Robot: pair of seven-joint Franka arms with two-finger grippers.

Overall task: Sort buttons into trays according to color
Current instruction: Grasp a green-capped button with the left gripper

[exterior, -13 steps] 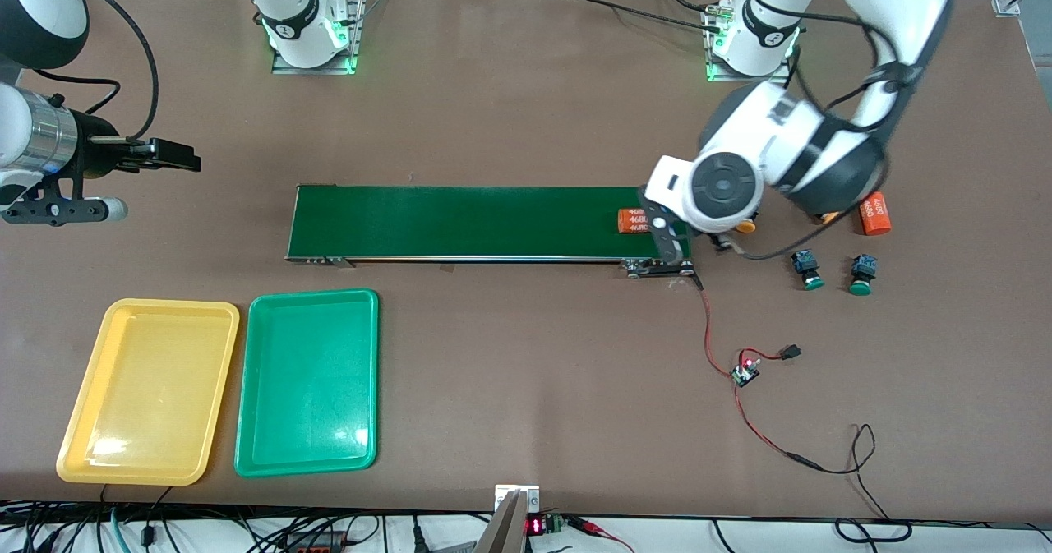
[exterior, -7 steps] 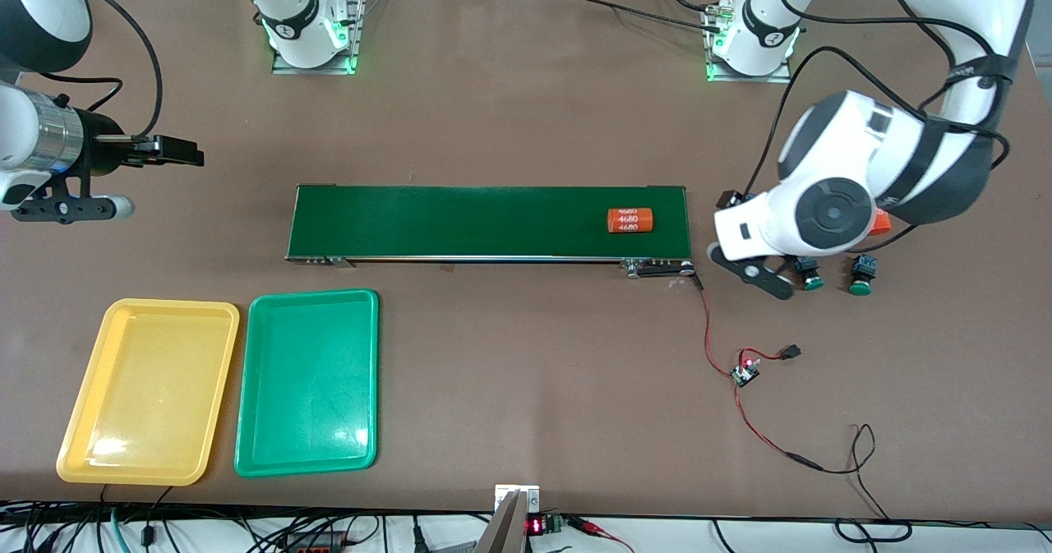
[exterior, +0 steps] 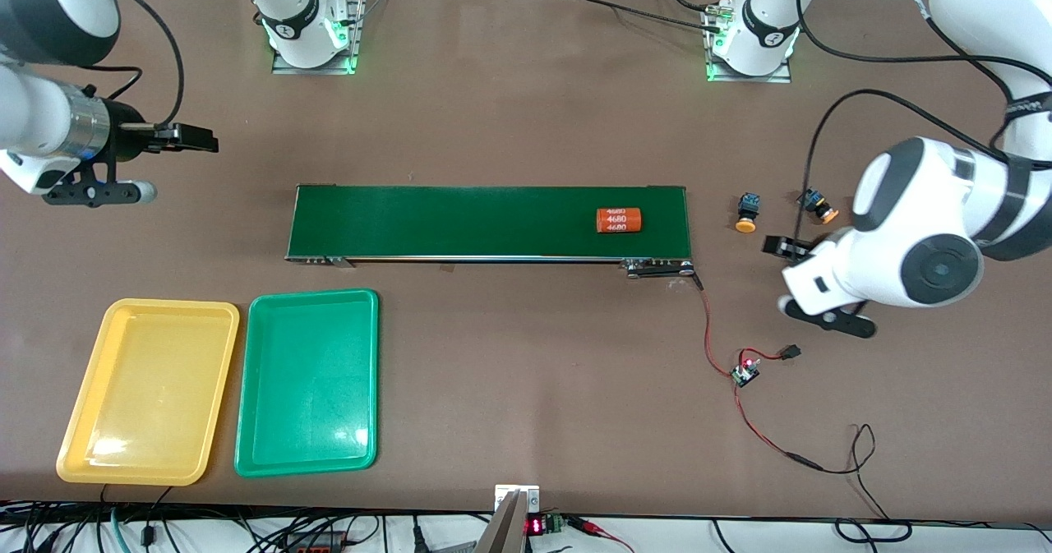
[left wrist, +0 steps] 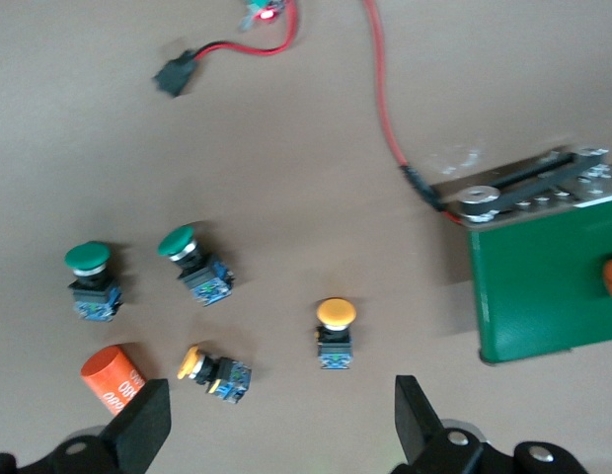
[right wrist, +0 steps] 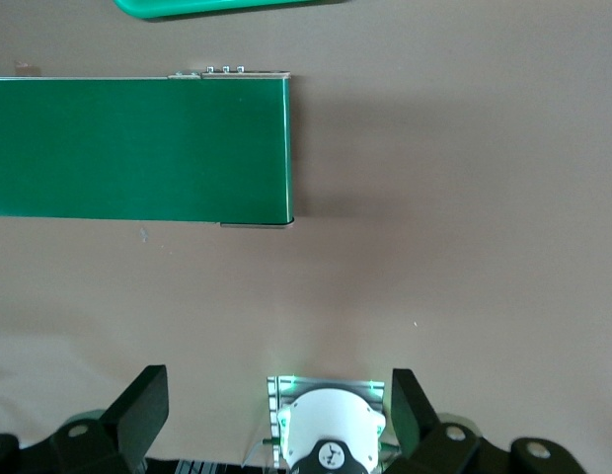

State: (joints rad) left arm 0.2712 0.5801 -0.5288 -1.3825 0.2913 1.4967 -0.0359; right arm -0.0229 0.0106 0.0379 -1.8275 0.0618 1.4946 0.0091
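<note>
Left tool (left wrist: 276,415) open above four round-capped buttons (left wrist: 336,334)

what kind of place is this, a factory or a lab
Most likely a robotics lab bench, not a factory floor: two arms bolted to one brown table, a short tabletop conveyor belt with loose red wiring trailing from it, and a yellow tray and green tray set out.

Four buttons (left wrist: 336,334) and an orange cylinder (left wrist: 114,377) stand loosely spread, clear gaps between.
</note>
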